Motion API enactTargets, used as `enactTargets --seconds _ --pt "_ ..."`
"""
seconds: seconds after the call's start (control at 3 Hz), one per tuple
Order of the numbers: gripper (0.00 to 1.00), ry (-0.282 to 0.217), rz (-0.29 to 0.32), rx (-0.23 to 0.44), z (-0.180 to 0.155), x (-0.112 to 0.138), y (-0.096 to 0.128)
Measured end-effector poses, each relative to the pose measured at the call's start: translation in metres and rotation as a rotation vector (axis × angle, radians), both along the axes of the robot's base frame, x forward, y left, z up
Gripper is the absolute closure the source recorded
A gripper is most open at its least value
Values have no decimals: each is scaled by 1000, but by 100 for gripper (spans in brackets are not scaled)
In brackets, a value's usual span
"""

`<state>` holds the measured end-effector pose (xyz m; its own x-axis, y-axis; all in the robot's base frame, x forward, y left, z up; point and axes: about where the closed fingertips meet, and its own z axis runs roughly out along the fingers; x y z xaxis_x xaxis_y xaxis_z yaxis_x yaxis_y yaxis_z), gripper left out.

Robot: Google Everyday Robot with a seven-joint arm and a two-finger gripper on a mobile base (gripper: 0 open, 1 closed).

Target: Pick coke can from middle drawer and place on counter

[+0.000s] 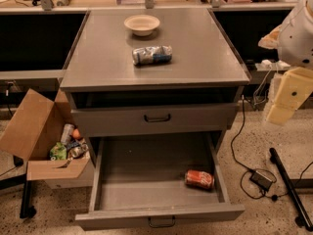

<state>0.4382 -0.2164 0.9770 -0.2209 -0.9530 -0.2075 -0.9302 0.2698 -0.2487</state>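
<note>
Speckled flooring runs under a grey cabinet whose counter [98, 53] fills the upper middle of the frame, carrying a bowl [142, 24] and a silver can [152, 55] on its side; a cardboard box [29, 131] of litter sits at lower left. At the bottom of the frame the drawer [146, 180] stands pulled out; the coke can [199, 179] lies on its side at the lower right of the drawer floor, near the right wall, its long axis running left to right. The gripper [287, 99] hangs at the right edge of the frame, beside the cabinet, with nothing seemingly in it; it stands fully open.

The step in hand, I judge, is the reach. It wants a descent from above, clear of the right wall; the grip should close across the can's round body, not its ends, since a lying can may roll. The coke can lies below and left of the gripper, well apart, with the drawer wall between them.
</note>
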Motion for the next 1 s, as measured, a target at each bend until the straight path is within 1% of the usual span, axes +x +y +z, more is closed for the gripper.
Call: enactTargets --seconds 0.33,0.67,1.0 --pt "0 7 6 5 -5 -1 1" --pt "0 43 39 32 -30 -5 9" --pt "0 38 54 43 -79 -23 33"
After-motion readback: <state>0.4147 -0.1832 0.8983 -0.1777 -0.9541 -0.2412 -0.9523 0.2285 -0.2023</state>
